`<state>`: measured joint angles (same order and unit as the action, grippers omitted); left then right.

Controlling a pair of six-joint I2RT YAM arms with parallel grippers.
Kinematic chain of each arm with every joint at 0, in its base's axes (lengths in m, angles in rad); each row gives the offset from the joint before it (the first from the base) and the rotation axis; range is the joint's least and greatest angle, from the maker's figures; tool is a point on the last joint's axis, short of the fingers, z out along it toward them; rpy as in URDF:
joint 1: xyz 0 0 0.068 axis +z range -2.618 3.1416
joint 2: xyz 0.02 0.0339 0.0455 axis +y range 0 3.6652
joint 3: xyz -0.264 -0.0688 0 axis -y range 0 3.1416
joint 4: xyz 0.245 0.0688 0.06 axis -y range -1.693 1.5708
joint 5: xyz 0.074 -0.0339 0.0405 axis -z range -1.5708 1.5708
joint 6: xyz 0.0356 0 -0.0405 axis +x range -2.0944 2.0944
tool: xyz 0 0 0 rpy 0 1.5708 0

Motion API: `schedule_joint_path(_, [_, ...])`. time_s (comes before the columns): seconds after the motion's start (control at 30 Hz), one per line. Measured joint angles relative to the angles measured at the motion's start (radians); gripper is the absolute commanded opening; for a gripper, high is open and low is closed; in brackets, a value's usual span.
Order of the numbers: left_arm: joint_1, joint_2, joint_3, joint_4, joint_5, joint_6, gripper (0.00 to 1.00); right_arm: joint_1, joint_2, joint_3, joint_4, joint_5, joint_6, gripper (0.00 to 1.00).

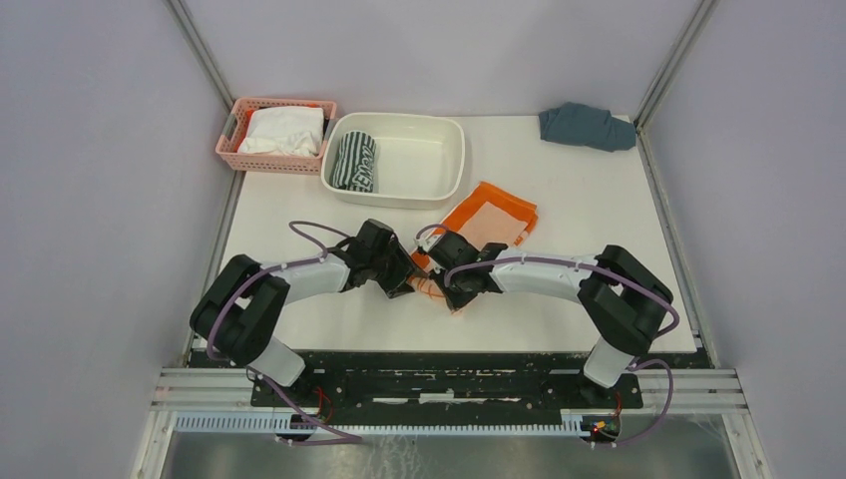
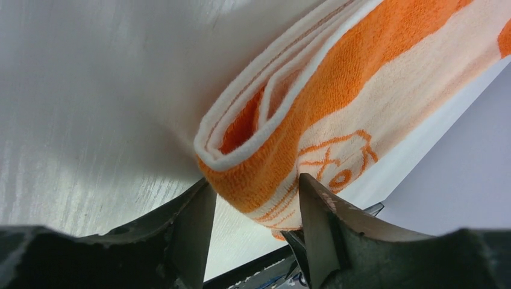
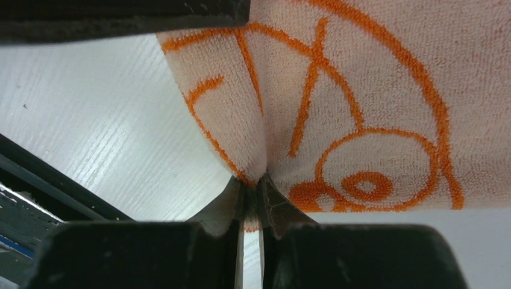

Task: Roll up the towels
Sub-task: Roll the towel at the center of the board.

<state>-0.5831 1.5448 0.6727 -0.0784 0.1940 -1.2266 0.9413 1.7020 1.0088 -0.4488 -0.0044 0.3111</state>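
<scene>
The orange towel (image 1: 496,214) is laid flat on the table (image 1: 555,233). Its long way runs from the two grippers up and away to the right, toward the grey-blue cloth. The striped towel (image 1: 355,162) is seen rolled up inside the white tub, and the orange one is being done now.

The near end of the orange towel (image 2: 337,102) is curled over into a small roll. This roll is found between the fingers of the left gripper (image 2: 256,201), which are held apart, one on each side. They seem not to be pressed tight on it, but this is hard to tell from so close.

The fingers of the right gripper (image 3: 253,183) are closed together, and a thin bit of the towel's edge (image 3: 361,90) is pinched between them.

Both grippers (image 1: 407,284) (image 1: 441,289) are placed at the same near end, side by side, the left one on the left. The rest of the towel is spread out ahead of them. So the roll would most likely have to be pushed straight away, along the long way.
</scene>
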Motion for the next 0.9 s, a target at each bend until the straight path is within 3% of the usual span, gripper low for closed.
schedule_joint_path(0.13, [0.0, 0.015, 0.006, 0.006, -0.008, 0.0, 0.48, -0.002, -0.024, -0.025, 0.011, -0.016, -0.001, 0.1])
schedule_joint_path(0.33, [0.009, 0.034, 0.022, -0.005, -0.039, 0.001, 0.21, -0.002, -0.069, -0.068, 0.032, -0.024, -0.002, 0.17])
schedule_joint_path(0.37, [0.01, 0.035, 0.022, -0.009, -0.043, 0.001, 0.17, -0.002, -0.072, -0.071, 0.035, -0.024, -0.002, 0.19])
schedule_joint_path(0.4, [0.011, 0.034, 0.022, -0.014, -0.044, 0.002, 0.13, -0.002, -0.072, -0.071, 0.038, -0.026, -0.002, 0.28])
schedule_joint_path(0.43, [0.011, 0.035, 0.022, -0.02, -0.046, 0.002, 0.13, -0.002, -0.073, -0.071, 0.041, -0.026, -0.005, 0.28])
schedule_joint_path(0.5, [0.011, 0.034, 0.024, -0.025, -0.046, 0.001, 0.12, 0.002, -0.074, -0.071, 0.04, -0.024, -0.009, 0.41])
schedule_joint_path(0.67, [0.012, 0.029, 0.037, -0.058, -0.055, 0.001, 0.1, 0.054, -0.105, -0.054, 0.013, 0.031, -0.032, 0.53])
schedule_joint_path(0.9, [0.014, -0.01, 0.037, -0.111, -0.061, 0.0, 0.05, 0.158, -0.106, 0.012, 0.008, 0.161, -0.068, 0.56])
